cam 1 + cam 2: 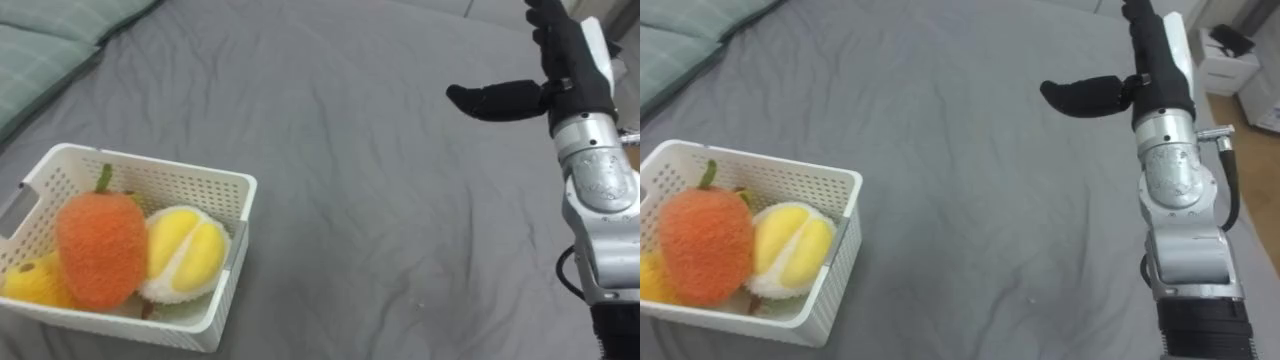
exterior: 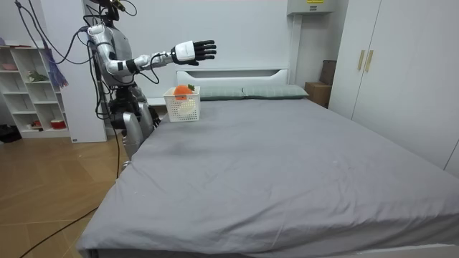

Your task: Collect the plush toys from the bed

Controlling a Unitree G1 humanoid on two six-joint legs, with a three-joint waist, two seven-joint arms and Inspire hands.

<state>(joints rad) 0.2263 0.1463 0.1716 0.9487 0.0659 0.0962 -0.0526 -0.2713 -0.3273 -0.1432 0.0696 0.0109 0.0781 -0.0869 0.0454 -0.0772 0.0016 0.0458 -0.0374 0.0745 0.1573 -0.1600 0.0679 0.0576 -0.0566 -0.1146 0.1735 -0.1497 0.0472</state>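
Left eye view first: you've got the right hand (image 1: 572, 62) held up over the grey bed sheet (image 1: 380, 220) at the far right, thumb (image 1: 495, 100) sticking out sideways toward the robot's left and the fingers reaching away from you past the top edge. In the room view you can see those fingers (image 2: 206, 49) spread and straight, with nothing in the hand; it is released and empty, raised well above the mattress.

The toys you're after sit in the white basket (image 1: 180, 170) down at the lower left, resting on the sheet well apart from that hand, with a wide stretch of bare sheet between them. Inside it, the orange plush fruit (image 1: 100, 245) with a green stem stands tallest. The yellow and white plush fruit (image 1: 185, 250) lies just beside it, touching it, against the basket's right wall. A smaller yellow toy (image 1: 35, 280) is tucked in the near left corner, partly hidden behind the orange one.

Green pillows (image 1: 40, 50) lie beyond the basket at the upper left. In the room view the robot stands at the side of the bed near its head end, the basket just in front of it.
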